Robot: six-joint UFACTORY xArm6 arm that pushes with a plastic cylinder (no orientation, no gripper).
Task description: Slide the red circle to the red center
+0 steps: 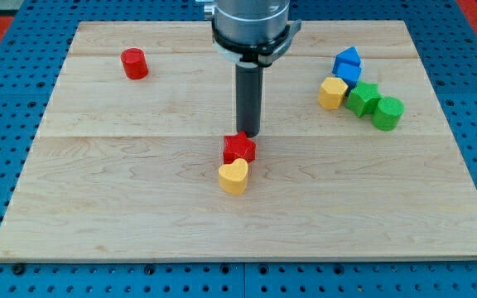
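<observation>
Altogether two red blocks (134,64), two yellow, two blue, two green

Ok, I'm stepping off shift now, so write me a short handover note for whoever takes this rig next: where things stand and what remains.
My tip sits just above the red star, at the board's middle, close to it or touching.
The red circle stands alone near the view's top left, far from my tip.
The yellow heart lies against the red star's lower edge.
Done: nothing visible; the circle is nowhere near the star.
Left: bring my tip round to the circle's far left side and push it right and down to the red star.
</observation>
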